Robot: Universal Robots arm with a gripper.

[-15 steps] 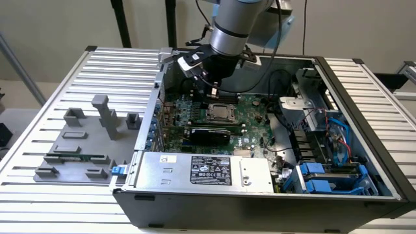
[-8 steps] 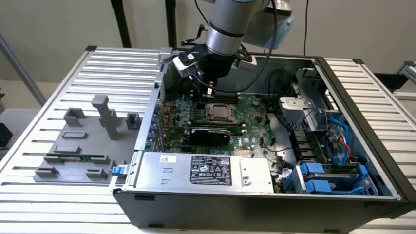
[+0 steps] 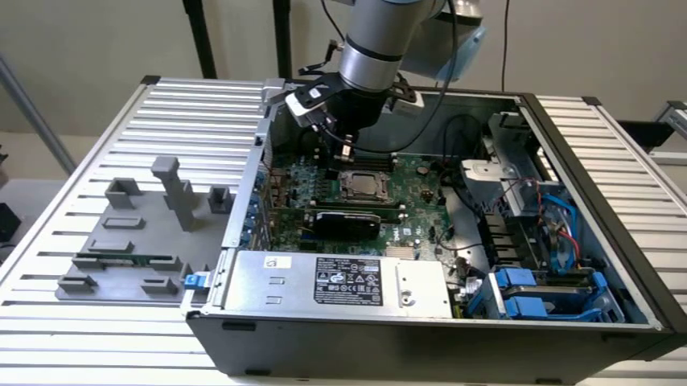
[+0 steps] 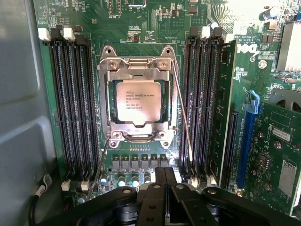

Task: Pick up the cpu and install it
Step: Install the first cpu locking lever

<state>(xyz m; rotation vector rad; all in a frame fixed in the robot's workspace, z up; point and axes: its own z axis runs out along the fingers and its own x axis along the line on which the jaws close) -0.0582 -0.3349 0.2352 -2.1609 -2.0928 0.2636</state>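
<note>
The cpu (image 4: pixel 140 102) lies inside the metal socket frame (image 4: pixel 136 70) on the motherboard (image 4: pixel 141 19), which is mounted in the open computer case (image 3: pixel 429 338) on the counter (image 3: pixel 64 330). In the exterior view the cpu (image 3: pixel 358 183) is just beneath the gripper (image 3: pixel 346 151). In the wrist view the gripper (image 4: pixel 164 172) hangs above the board, and its jaws are pressed together with nothing between them.

I judge that the chip is already placed, so the step in hand is about correct seating. To do it well, the chip should lie flat, with its edges parallel to the frame on all four sides; here it looks level and centred. Two thin wire levers (image 4: pixel 183 113) stand out from the frame corners. Whether they are latched I cannot tell. Any contact should go straight down and be light, never sideways, because a socket is easily damaged. The jaws should also keep clear of the levers and the memory slots (image 4: pixel 70 94) on both sides.
</note>
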